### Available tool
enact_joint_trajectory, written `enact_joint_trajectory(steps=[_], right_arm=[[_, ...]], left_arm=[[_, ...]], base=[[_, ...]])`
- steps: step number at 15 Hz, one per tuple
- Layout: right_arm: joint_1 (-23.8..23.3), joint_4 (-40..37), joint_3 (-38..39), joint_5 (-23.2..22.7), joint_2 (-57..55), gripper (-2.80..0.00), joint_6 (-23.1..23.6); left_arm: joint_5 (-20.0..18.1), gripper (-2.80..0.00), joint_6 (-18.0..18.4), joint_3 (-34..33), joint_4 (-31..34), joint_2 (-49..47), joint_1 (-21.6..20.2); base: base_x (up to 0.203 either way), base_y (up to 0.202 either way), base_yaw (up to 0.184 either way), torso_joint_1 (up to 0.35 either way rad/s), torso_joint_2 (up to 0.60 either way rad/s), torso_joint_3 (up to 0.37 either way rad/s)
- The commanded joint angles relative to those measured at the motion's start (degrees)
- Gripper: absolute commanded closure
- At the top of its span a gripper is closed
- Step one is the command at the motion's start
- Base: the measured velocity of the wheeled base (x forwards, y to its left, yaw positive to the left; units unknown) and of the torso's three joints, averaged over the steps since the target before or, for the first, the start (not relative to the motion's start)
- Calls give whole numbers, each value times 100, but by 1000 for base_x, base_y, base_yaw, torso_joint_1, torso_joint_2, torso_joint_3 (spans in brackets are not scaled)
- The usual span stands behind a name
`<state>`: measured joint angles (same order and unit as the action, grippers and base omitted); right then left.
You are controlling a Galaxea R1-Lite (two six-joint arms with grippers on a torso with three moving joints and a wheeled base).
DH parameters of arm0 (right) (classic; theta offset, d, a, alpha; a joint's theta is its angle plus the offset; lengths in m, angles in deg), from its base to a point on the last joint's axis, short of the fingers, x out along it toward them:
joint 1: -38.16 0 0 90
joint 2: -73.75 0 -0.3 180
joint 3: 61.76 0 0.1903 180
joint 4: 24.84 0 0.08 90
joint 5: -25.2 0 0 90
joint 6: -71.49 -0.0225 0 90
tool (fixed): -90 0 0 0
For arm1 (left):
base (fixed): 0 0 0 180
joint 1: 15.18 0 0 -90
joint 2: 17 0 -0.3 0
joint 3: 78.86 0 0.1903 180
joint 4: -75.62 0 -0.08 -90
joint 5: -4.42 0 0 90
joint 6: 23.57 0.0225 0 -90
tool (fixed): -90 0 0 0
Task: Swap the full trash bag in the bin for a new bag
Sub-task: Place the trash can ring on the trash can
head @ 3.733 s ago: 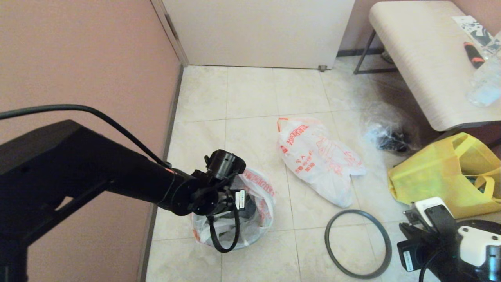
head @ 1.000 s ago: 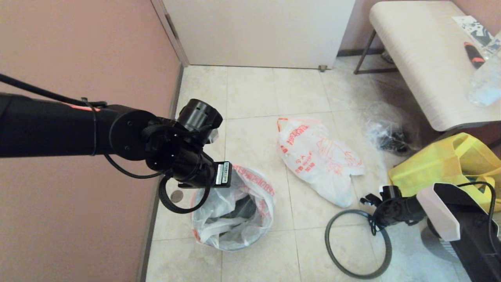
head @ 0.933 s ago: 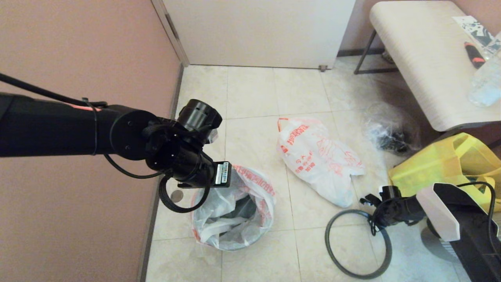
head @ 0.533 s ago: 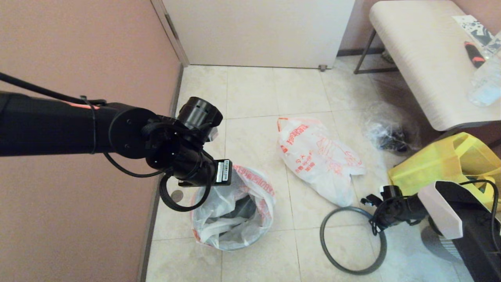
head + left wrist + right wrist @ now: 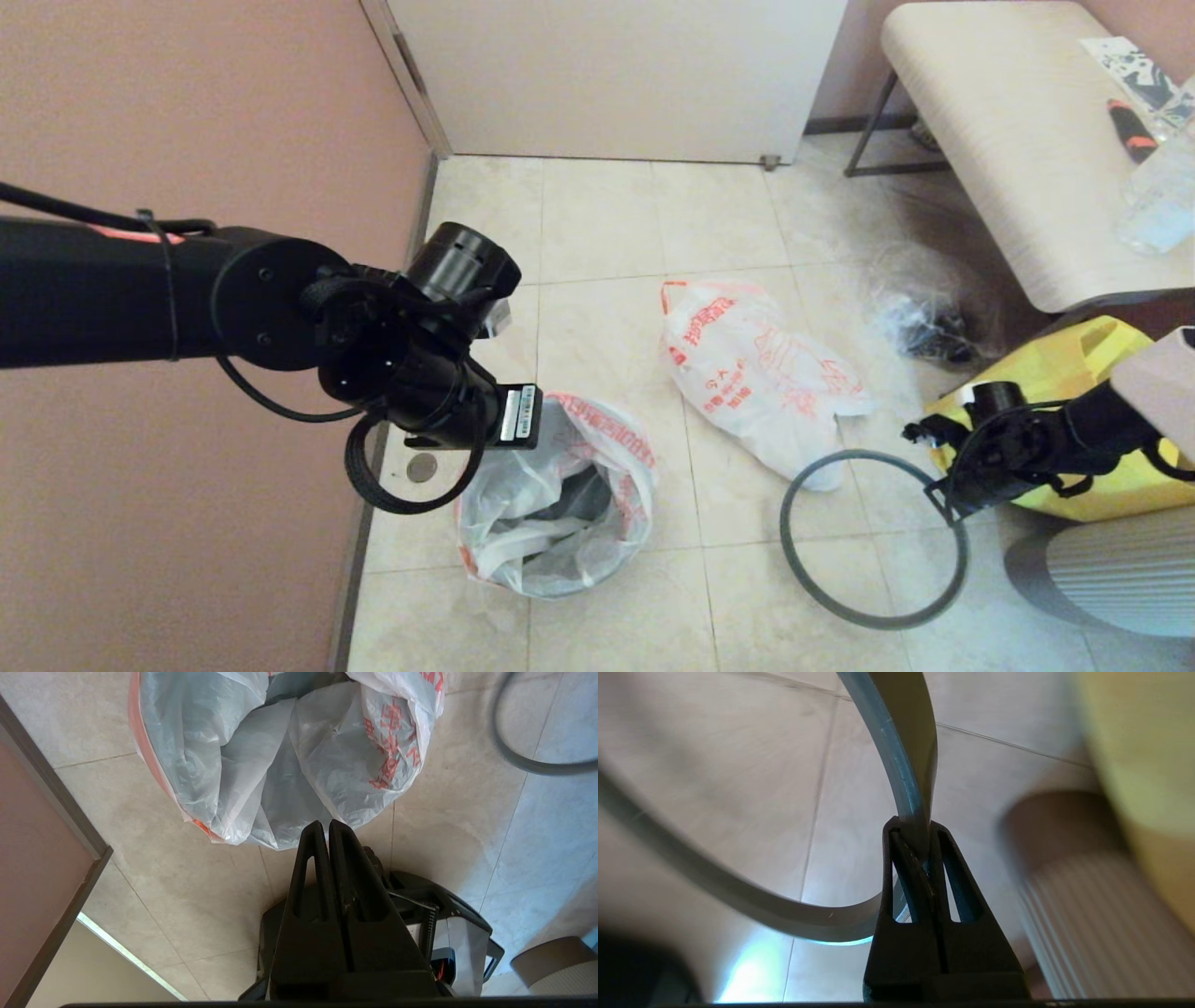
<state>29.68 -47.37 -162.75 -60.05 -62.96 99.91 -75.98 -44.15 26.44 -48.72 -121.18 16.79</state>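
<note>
The bin (image 5: 560, 590) stands on the floor tiles by the left wall, with the new bag (image 5: 607, 467) draped inside it and over its edge, limp and white with red lettering. My left gripper (image 5: 324, 823) hangs shut and empty just above the new bag (image 5: 289, 756). The full trash bag (image 5: 756, 373) lies bulging on the floor beyond the bin, to its right. My right gripper (image 5: 938, 490) is shut on the dark grey hoop (image 5: 783, 532), holding its right side off the floor. In the right wrist view the hoop (image 5: 901, 756) runs up from between the fingers of the gripper (image 5: 911, 828).
A yellow fabric tote (image 5: 1055, 411) sits behind my right arm. A clear plastic bag with dark contents (image 5: 924, 322) lies under the pale bench (image 5: 1008, 140). The pink wall (image 5: 187, 140) stands close on the left and a closed door (image 5: 616, 75) stands ahead.
My left gripper has risen out of the bin and drifted a little left. My right arm reached the hoop on the floor, closed on it, and has now lifted its right side up.
</note>
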Motion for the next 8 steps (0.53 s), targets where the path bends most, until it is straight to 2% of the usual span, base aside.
enact_joint_trajectory(steps=[1,3,5,6,7,8], right_arm=[[133,-129,768,-1,1976,0,19],[362,-568,1223,-58,3149,0,-1],[712,-1151,1481,-171,4064,0,-126],[1045,-1370,1470,-305,4287,0,-490],[1232,-1436,1391,-673,4413,0,-1092],[1349,-1484,1285,-1332,4514,0,-1590]], left_arm=[[16,0,-14,-31,22,60,6],[25,0,33,-97,23,198,68],[24,0,153,-82,19,359,-71],[-2,0,205,-72,11,454,-123],[-71,0,107,-6,-27,577,-97],[-174,0,-88,29,-38,721,59]], base=[[0,0,0,0,0,0],[0,0,0,0,0,0],[0,0,0,0,0,0],[0,0,0,0,0,0],[0,0,0,0,0,0],[0,0,0,0,0,0]])
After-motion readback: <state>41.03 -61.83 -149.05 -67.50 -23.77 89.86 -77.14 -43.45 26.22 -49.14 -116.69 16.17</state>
